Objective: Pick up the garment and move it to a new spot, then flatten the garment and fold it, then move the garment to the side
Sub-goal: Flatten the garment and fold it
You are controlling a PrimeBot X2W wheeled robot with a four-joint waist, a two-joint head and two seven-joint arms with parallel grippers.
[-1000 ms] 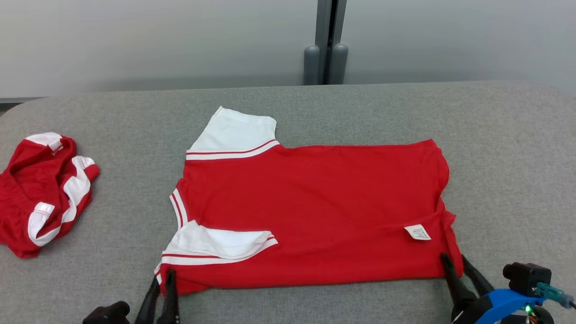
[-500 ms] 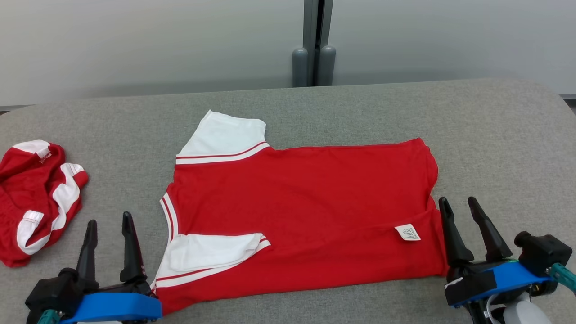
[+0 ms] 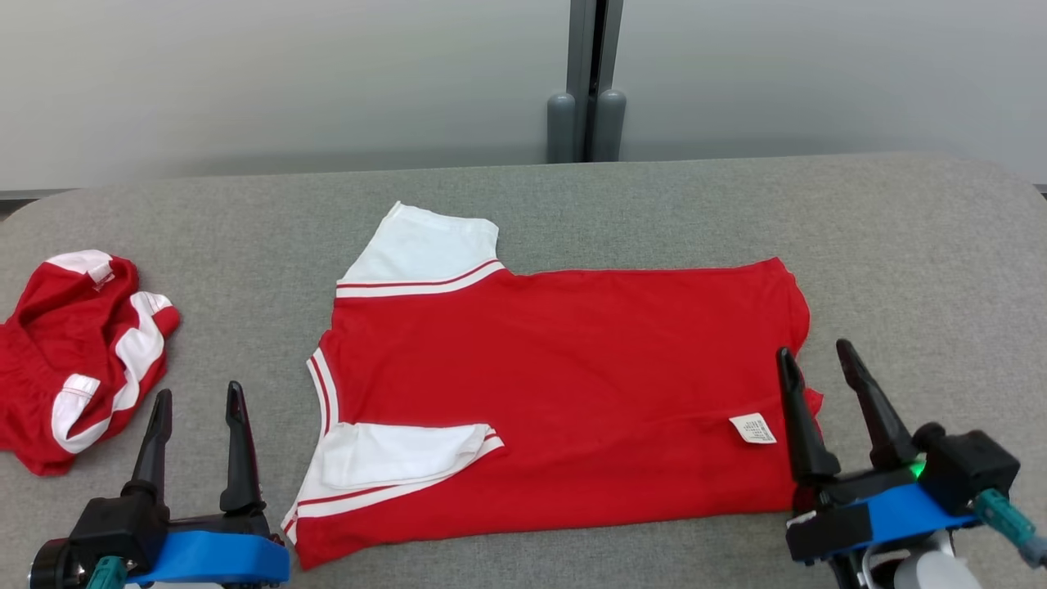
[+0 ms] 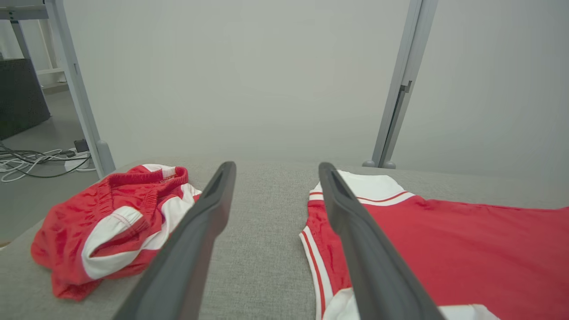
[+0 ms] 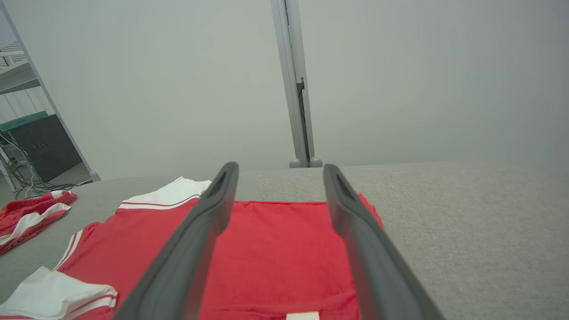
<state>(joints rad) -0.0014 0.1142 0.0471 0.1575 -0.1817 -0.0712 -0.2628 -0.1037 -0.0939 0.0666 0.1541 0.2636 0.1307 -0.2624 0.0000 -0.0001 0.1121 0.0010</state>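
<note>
The left jaws stand wide and hold nothing, their two dark fingers [image 3: 233, 442] raised over bare desk [image 3: 654, 204] just beside the near shoulder of the red shirt [image 3: 564, 376]. In the left wrist view the shirt's striped neck edge [image 4: 313, 249] lies beside one finger. The right jaws are equally wide and empty, with one of their fingers [image 3: 797, 425] over the shirt's hem end, near the small white label [image 3: 752, 428]. In the right wrist view that label [image 5: 302, 316] sits between the two fingers. The shirt lies spread in the middle of the grey desk, neck towards the robot's left and hem towards its right. The far white sleeve [image 3: 425, 245] sticks out flat, and the near white sleeve [image 3: 401, 454] is turned in over the red body. The hem end looks slightly rumpled by the right jaws. A second, crumpled red-and-white garment [image 3: 74, 352] lies well apart at the left edge. The shirt looks like a thin knit, so I judge it light, soft and limp: it should sag and crease wherever it is unsupported, and its two layers may slide apart. The safest holds are likely the near hem corner and the near shoulder, pinching both layers together and lifting evenly.
</note>
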